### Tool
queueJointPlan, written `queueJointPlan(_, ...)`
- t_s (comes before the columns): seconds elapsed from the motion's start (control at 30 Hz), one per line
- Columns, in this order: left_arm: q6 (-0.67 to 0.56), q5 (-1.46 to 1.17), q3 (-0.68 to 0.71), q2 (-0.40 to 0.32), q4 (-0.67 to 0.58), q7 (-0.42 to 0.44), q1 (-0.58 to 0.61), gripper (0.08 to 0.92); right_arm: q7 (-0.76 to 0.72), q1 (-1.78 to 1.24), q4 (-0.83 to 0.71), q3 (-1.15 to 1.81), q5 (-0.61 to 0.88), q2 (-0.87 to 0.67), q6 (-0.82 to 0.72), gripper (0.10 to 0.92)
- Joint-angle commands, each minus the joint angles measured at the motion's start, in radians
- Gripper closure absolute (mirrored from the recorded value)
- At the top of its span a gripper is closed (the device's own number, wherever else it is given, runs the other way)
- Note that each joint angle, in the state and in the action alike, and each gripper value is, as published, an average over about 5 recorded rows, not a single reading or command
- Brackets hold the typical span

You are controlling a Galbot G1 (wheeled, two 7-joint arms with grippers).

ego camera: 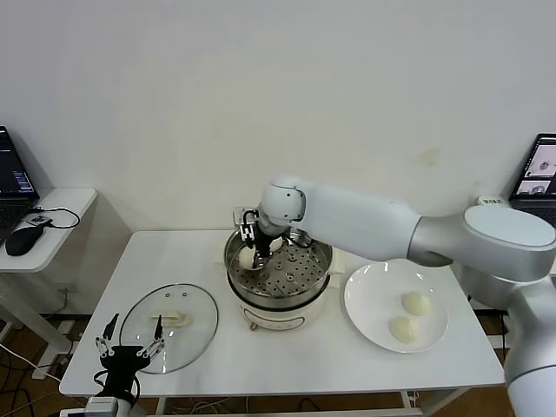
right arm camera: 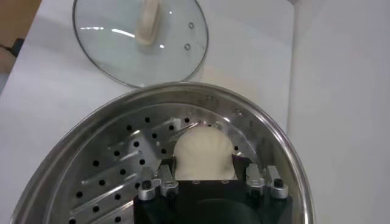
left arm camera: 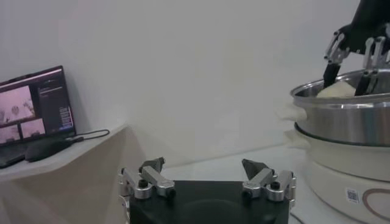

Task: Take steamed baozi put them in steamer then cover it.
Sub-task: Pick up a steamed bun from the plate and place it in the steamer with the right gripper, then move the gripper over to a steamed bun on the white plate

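The right gripper [ego camera: 250, 249] reaches into the shiny round steel steamer [ego camera: 306, 282], its jaws loosely flanking a pale cream bun [right arm camera: 203, 153] on the perforated tray; whether it grips, I cannot tell. Two more buns [ego camera: 416, 303] lie on the flat white plate [ego camera: 369, 304]. The clear glass lid [ego camera: 187, 304] rests on the white table [ego camera: 347, 365], the left gripper [ego camera: 130, 344] wide open, empty, beside it.

Head view overlooks table; wrist views close (all share steamer [ego camera: 278, 282]).

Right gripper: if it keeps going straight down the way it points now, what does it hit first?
The right gripper points down into the steamer with a baozi between its fingers, so it likely meets that bun first, then the perforated tray under it.
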Motion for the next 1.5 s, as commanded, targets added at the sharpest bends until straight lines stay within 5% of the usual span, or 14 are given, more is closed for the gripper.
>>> queueJointPlan(0.03, 0.0, 0.0, -0.002, 0.002, 0.0, -0.001, 0.001, 0.177, -0.003, -0.009, -0.027, 0.005, -0.006, 0.019, 0.002, 0.356)
queueJointPlan(0.23, 0.001, 0.0, -0.001, 0.002, -0.005, 0.0, 0.001, 0.177, -0.078, 0.088, 0.074, -0.004, 0.006, -0.079, 0.032, 0.215)
queueJointPlan(0.8, 0.013, 0.003, 0.005, 0.015, -0.03, 0.0, 0.01, 0.177, -0.375, 0.253, 0.449, -0.034, -0.16, -0.727, 0.29, 0.203)
queueJointPlan(1.1, 0.021, 0.016, 0.017, 0.015, -0.026, 0.002, 0.012, 0.177, -0.376, 0.057, 0.55, 0.013, -0.338, -0.969, 0.356, 0.203)
queueJointPlan(1.5, 0.021, 0.03, 0.021, 0.008, -0.023, 0.003, 0.023, 0.177, -0.302, -0.463, 0.554, 0.367, -0.471, -1.04, 0.333, 0.202)
